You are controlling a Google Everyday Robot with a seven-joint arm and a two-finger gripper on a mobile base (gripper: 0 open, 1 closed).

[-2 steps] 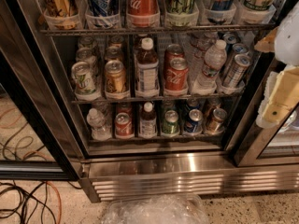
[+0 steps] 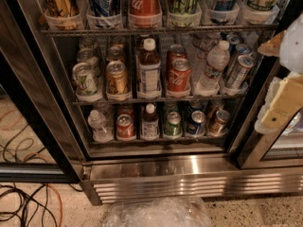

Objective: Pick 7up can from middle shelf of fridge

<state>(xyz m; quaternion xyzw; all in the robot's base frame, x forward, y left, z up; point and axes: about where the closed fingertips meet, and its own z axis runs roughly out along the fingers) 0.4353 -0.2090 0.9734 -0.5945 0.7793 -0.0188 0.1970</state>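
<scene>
The cream tool [image 2: 284, 103] is seen at the right edge, fully open; the pale silvery, green-marked 7up can [image 2: 85, 79] is stood upright, long axis vertical, at the left front edge of the grey wire middle shelf [image 2: 161, 99], with open room before it.

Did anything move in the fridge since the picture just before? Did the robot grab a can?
Nothing visibly changed, and no can was taken. The gripper stays at the right edge of the view, by the right side of the fridge. The 7up can stays at the left end of the middle shelf, beside the gold can.
</scene>
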